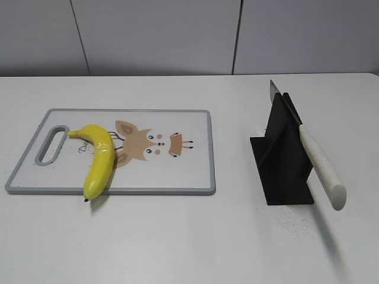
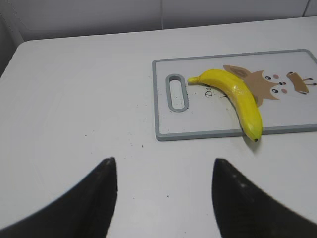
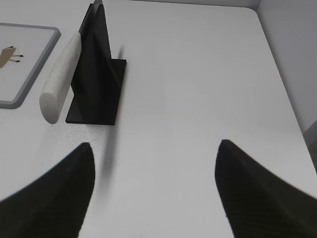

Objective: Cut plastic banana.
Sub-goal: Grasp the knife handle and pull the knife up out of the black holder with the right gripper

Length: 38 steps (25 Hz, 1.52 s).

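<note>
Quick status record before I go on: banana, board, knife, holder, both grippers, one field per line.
banana: plastic banana whole, lying across the left part of the board, dark tip past the near edge
board: cutting board flat on the table, grey rim, cartoon animal print, handle slot at left
knife: knife resting in the holder, pale handle sticking out toward the camera
holder: black knife holder right of the board, apart from it
left gripper: left gripper open, empty, short of the board
right gripper: right gripper open, empty, short of the holder
cut: not begun
</note>
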Motion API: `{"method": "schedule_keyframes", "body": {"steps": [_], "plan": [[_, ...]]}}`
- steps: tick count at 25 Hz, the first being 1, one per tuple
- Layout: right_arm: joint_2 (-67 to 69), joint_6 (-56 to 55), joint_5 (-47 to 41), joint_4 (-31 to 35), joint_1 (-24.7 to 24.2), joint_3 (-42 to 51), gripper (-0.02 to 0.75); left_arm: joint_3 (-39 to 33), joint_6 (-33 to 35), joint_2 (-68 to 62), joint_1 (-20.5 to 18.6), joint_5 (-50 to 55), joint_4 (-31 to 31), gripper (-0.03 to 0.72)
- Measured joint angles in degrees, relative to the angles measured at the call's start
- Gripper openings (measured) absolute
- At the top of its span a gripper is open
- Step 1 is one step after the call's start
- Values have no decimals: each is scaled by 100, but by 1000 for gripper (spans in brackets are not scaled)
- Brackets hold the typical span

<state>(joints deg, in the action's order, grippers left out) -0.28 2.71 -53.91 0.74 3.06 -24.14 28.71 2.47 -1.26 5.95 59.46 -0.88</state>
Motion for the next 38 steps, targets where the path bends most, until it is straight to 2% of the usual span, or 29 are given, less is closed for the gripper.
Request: {"method": "schedule_keyframes", "body": {"steps": [38], "plan": [[0, 0, 5, 5, 0, 0, 590, 0, 16, 0, 0, 0, 0, 583]]}}
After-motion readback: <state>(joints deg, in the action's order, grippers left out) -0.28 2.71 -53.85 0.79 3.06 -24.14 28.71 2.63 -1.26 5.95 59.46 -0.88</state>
